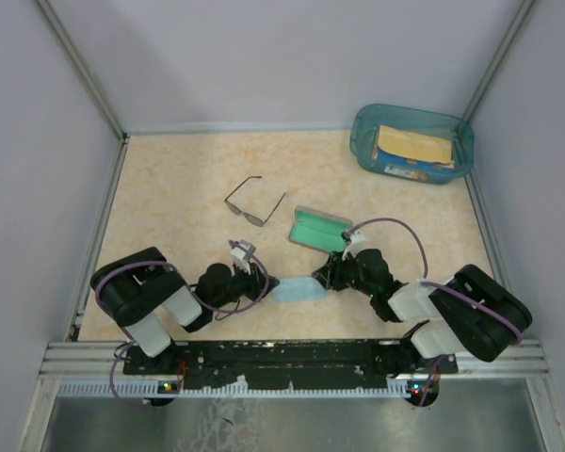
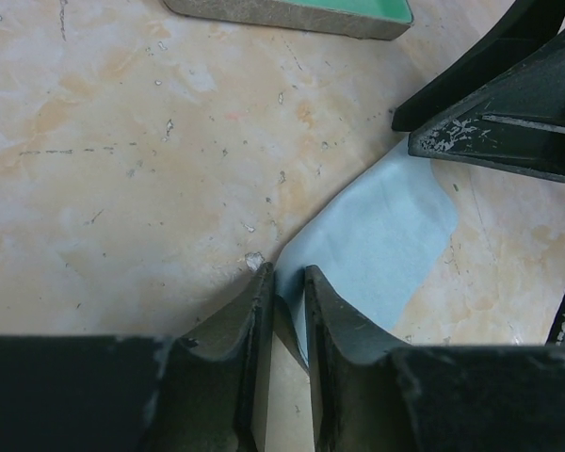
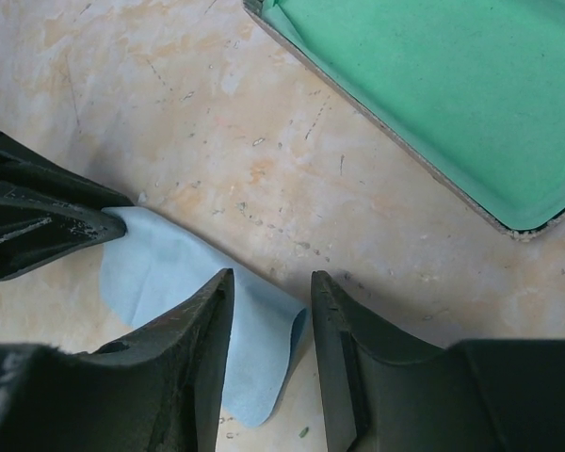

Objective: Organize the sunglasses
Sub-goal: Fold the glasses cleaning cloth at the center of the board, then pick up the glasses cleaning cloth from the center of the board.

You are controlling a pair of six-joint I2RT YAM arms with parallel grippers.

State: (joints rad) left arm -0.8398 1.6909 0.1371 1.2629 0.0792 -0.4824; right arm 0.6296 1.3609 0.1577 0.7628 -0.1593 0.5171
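The sunglasses (image 1: 254,202), a thin dark wire pair with their arms unfolded, lie on the table beyond both arms, with no gripper touching them. The grey case (image 1: 318,229) lies open beside them and shows its green lining (image 3: 433,85). A light blue cloth (image 1: 294,290) lies flat between the two grippers. My left gripper (image 2: 287,273) stands at the cloth's (image 2: 377,235) left corner, which rises into the narrow gap between the jaws. My right gripper (image 3: 271,275) is open and straddles a raised fold at the right edge of the cloth (image 3: 169,259).
A teal plastic bin (image 1: 363,132) holding a yellow packet stands at the back right corner. Grey walls close in the table on three sides. The two grippers' fingertips face each other only a cloth's width apart.
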